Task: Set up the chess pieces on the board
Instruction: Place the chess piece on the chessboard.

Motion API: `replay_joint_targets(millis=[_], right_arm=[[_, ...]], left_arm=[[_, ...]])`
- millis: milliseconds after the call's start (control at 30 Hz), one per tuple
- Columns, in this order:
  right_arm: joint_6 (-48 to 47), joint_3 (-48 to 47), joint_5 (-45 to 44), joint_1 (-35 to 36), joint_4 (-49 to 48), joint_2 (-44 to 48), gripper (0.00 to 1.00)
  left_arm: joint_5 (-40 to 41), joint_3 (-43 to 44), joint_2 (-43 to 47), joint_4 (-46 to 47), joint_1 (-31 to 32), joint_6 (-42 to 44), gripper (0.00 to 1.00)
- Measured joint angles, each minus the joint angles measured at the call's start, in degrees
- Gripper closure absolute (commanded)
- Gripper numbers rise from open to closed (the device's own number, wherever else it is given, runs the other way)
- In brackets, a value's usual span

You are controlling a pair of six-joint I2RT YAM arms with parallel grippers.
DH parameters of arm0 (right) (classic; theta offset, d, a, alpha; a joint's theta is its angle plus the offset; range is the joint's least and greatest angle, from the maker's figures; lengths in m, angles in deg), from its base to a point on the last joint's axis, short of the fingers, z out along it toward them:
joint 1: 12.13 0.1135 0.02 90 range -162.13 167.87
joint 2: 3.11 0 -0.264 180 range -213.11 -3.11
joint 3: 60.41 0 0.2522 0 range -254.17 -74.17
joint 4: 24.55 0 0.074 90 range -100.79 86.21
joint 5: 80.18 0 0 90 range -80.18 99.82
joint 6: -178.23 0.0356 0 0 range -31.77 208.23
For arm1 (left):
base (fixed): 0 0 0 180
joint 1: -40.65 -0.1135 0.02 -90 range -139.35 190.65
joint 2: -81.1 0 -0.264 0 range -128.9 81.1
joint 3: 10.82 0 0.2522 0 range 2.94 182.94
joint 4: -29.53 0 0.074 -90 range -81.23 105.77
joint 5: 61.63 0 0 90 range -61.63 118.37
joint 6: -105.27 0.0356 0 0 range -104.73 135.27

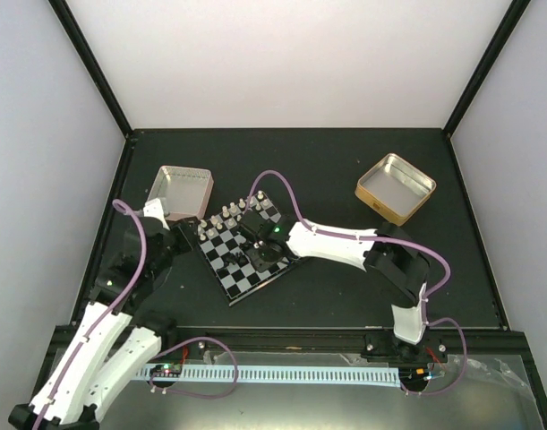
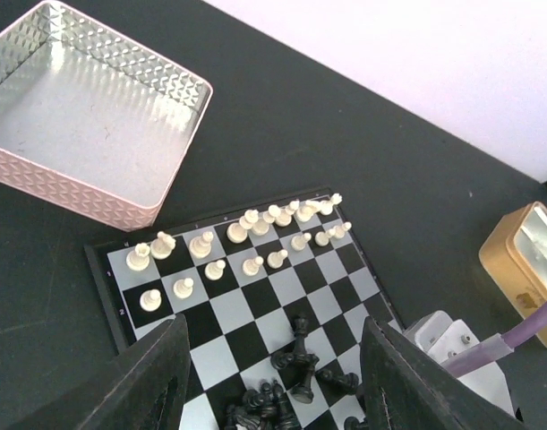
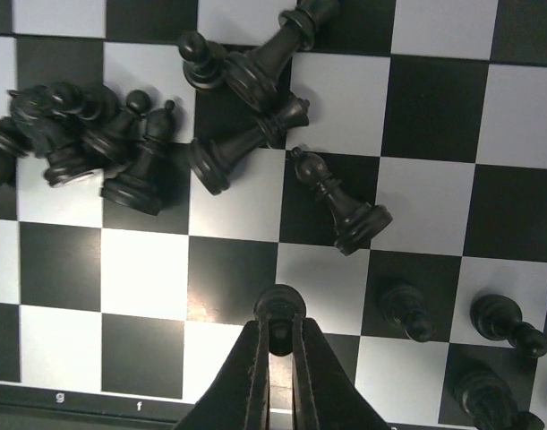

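White pieces [image 2: 255,235] stand ranked on the far side of the board [image 1: 234,288]; the right gripper [image 3: 277,330] — pinched shut on a black pawn [image 3: 279,303] by the lettered edge — looks mid-placement and must next set it upright and release, while the left gripper [image 2: 275,330] hangs open, empty.

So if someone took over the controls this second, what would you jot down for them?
Right tool: shut on a black pawn, over the board.
Left tool: open, holding nothing, above the board.
Done: white pieces stand in two rows along one edge; a few black pieces stand near the opposite edge.
To do: the black heap lies toppled mid-board; stand each on its square.
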Motion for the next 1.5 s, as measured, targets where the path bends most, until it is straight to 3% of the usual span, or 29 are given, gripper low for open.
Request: replay_joint_targets(millis=[767, 1033, 1500], right_arm=[[1.31, -1.53, -2.29, -0.04, 2.40, -3.69, 0.90], [2.16, -1.95, -2.58, -0.11, 3.13, -4.04, 0.72], [1.57, -5.53, -0.31, -2.93, 2.67, 1.09, 0.65]], left_arm=[[0.13, -1.42, -4.20, 1.03, 0.00, 0.52, 0.46], [0.07, -1.49, -4.20, 1.03, 0.00, 0.52, 0.45], [0.20, -1.49, -5.84, 2.27, 0.00, 0.48, 0.44]])
